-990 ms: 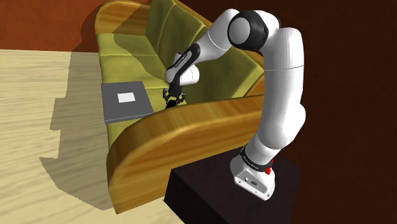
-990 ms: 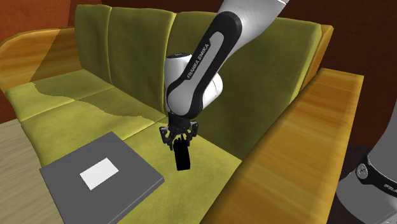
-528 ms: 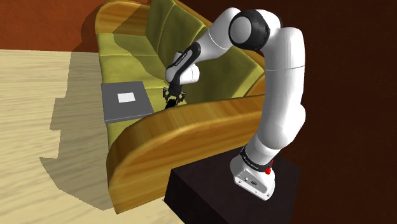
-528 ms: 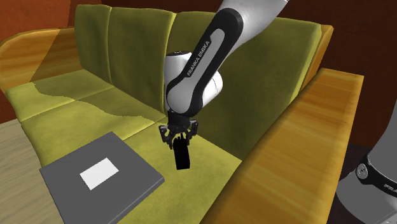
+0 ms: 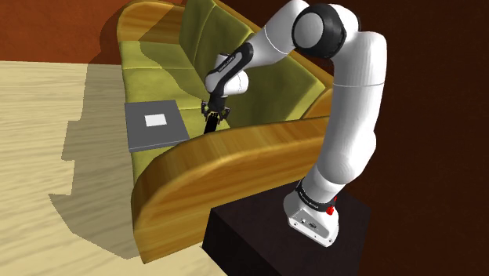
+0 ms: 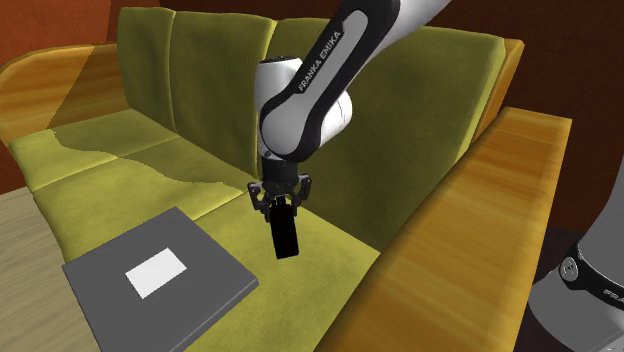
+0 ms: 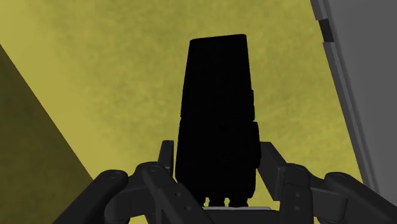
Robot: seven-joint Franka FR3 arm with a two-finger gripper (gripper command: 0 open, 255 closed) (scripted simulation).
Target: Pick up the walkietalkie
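The walkietalkie (image 6: 287,235) is a plain black slab, held upright by its upper end. My gripper (image 6: 281,200) is shut on it, just above the olive sofa seat (image 6: 335,262). In the wrist view the walkietalkie (image 7: 218,127) stands clasped between the two fingers (image 7: 167,156) of the gripper (image 7: 216,160), with the seat cushion behind it. From the shoulder view the gripper (image 5: 213,113) points down behind the sofa's near armrest, and the walkietalkie (image 5: 210,125) shows just above that armrest's edge.
A flat grey box (image 6: 160,275) with a white label lies on the seat a little to the second exterior view's left of the walkietalkie. The sofa's wooden armrest (image 6: 470,220) runs along that view's right. The backrest (image 6: 200,90) rises behind the arm.
The gripper has risen a little with the walkietalkie clasped in it, and the arm's upper joints have shifted upward. The grey box has not moved.
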